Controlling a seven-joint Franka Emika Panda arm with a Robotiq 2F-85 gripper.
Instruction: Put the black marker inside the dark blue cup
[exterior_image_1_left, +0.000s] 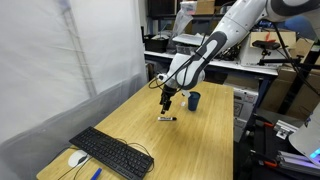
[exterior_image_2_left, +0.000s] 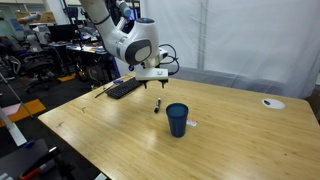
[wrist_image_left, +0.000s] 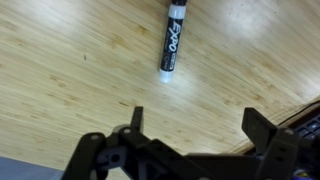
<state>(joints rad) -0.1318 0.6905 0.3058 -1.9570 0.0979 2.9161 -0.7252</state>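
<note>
Spread wide and empty, the claw (wrist_image_left: 193, 118) hovers over the bench (wrist_image_left: 60, 60); the black marker (wrist_image_left: 173, 45) lies flat just ahead of it, long axis running straight away, crosswise to the fingers' closing line. Near the marker, the dark blue cup (exterior_image_2_left: 177, 119) stands upright.

One wooden table (exterior_image_1_left: 210, 130) carries one black marker (wrist_image_left: 173, 40), one dark blue cup (exterior_image_2_left: 177, 119), one black keyboard (exterior_image_1_left: 112, 152) and one white cable-hole cover. One small blue pen-like object (exterior_image_1_left: 97, 173) lies beside the keyboard (too small to identify further). One robot arm (exterior_image_1_left: 205, 52) ends in one gripper (wrist_image_left: 195, 125).
</note>
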